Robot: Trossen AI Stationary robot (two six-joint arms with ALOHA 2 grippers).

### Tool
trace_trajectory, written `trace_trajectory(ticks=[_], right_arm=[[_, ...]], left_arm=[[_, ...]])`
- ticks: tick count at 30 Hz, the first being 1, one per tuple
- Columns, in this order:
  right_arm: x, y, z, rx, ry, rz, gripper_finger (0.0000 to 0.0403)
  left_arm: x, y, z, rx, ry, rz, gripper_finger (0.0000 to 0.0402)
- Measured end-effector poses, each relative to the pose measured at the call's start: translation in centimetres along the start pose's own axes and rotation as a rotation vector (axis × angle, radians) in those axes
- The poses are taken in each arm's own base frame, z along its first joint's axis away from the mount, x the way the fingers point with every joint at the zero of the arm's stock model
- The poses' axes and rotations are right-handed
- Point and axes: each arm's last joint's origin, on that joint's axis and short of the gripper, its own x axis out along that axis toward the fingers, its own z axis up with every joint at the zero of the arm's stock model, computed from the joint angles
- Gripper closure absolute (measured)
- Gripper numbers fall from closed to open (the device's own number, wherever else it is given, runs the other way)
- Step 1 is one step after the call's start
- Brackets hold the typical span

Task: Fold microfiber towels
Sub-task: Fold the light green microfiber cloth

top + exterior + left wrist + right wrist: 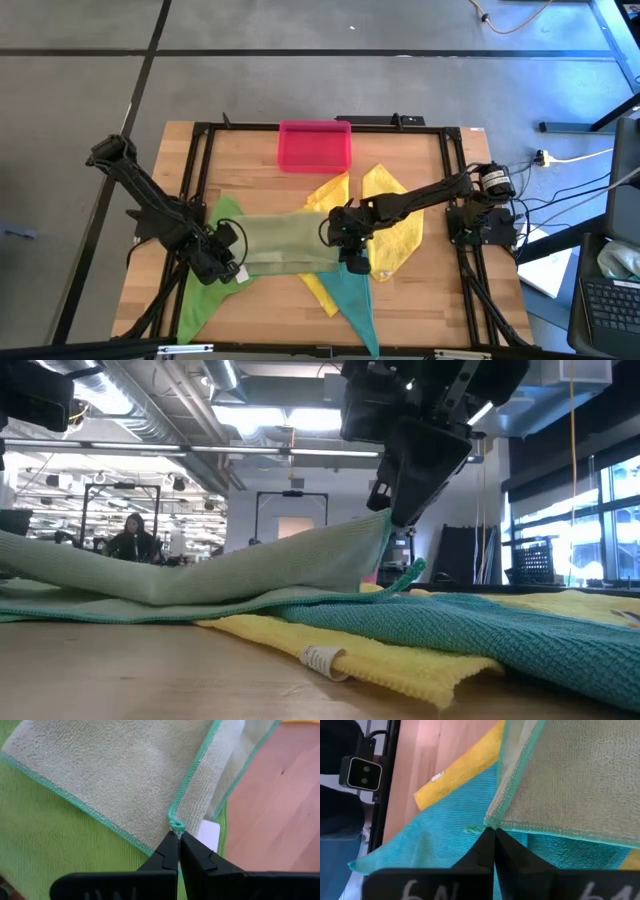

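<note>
The pale olive towel (285,243) covers part of the bright green towel (205,300) near the table's left edge and the middle of a yellow towel (325,192). The teal towel (355,300) runs past the table's front edge, its tip cut off in the high view. In the low view the right gripper's fingertips show at the cloth's raised corner

This looks like a robotics lab in an open industrial hall. A wooden bench (260,290) with a black metal frame (200,160) stands on a grey concrete floor (80,90). Exposed ducts (150,420) and strip lights (300,418) run overhead. More black rigs (290,510) stand behind, a person (130,538) sits at one, and cables (590,185) trail past the bench's right edge.
</note>
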Motion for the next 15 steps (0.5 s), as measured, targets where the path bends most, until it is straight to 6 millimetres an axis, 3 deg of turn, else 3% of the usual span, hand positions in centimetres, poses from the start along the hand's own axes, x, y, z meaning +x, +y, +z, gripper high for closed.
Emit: trace_trajectory(ticks=[9,15], right_arm=[[0.00,-0.20,-0.32,0.009,0.020,-0.078,0.0386],[-0.06,-0.34,-0.27,0.013,0.015,-0.087,0.0342]], left_arm=[[-0.24,0.00,-0.80,0.044,0.001,-0.008,0.0401],[-0.27,-0.02,-0.82,0.049,-0.029,-0.011,0.0375]])
